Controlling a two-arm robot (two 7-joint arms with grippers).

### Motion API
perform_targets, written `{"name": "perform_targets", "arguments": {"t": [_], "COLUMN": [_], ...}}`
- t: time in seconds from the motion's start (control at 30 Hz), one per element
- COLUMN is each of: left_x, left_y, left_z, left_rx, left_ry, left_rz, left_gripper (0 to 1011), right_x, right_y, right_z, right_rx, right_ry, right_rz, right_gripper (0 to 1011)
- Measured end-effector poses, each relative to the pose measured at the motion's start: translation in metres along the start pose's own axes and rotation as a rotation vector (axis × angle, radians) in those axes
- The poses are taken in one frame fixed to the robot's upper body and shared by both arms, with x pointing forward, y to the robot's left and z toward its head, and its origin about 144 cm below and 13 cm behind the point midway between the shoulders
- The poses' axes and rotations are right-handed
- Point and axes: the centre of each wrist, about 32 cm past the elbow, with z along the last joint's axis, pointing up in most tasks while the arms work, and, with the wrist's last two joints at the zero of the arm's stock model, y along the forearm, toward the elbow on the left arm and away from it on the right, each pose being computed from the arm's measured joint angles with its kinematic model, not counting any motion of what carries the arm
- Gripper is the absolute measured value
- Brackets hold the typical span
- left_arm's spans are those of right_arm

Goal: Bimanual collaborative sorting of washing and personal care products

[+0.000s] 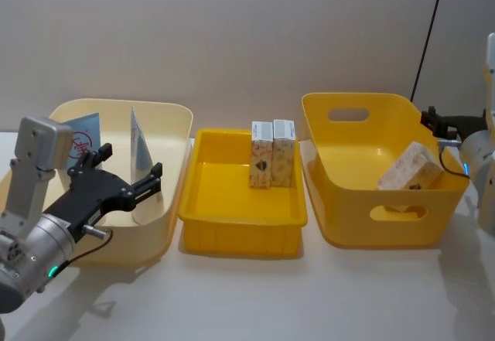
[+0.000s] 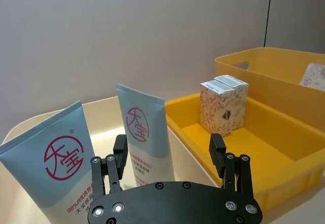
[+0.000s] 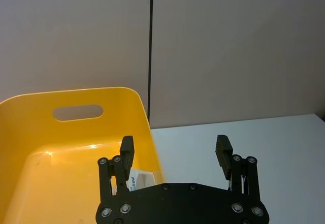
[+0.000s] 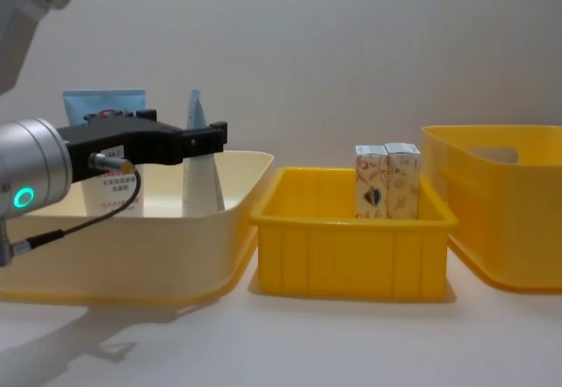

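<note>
— Why do we hold the left gripper (image 1: 130,165) wide and empty at the left of the head view?
— It hangs over the cream tub (image 1: 155,236), where the light-blue tubes (image 1: 81,136) stand. We judge it is there to work on them.
— And the right gripper (image 3: 174,145)?
— At the far right, also wide and empty, by the yellow tub (image 1: 344,221) holding one tilted carton (image 1: 410,169). The paired cartons (image 1: 272,154) stand in the centre tray (image 1: 232,236), sorted by kind.

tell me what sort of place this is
Likely a robot lab test bench: a white table, plain grey wall panels, and a cream tub, yellow tray and yellow bin lined up, the left gripper open over the cream tub.
</note>
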Motion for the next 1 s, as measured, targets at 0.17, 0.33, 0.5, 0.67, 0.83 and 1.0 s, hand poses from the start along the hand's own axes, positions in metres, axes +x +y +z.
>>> {"name": "perform_targets", "arguments": {"t": [0.17,0.33,0.5,0.67,0.83,1.0], "left_x": [0.005,0.009,0.014,0.018,0.022,0.025], "left_y": [-0.009,-0.017,-0.025,-0.032,-0.039,-0.044], "left_z": [-0.006,-0.01,-0.014,-0.017,-0.02,-0.021], "left_rx": [0.018,0.029,0.042,0.052,0.063,0.072], "left_ry": [0.013,0.022,0.031,0.036,0.036,0.035], "left_rz": [0.002,0.003,0.001,-0.003,-0.011,-0.019], "left_gripper": [1000,1000,1000,1000,1000,1000], "right_x": [0.0,0.0,0.0,0.0,0.0,0.0], "right_y": [0.0,0.0,0.0,0.0,0.0,0.0], "right_z": [0.0,0.0,0.0,0.0,0.0,0.0], "right_rx": [0.0,0.0,0.0,0.0,0.0,0.0], "right_ry": [0.0,0.0,0.0,0.0,0.0,0.0], "right_rz": [0.0,0.0,0.0,0.0,0.0,0.0], "right_gripper": [1001,1001,1001,1001,1001,1001]}}
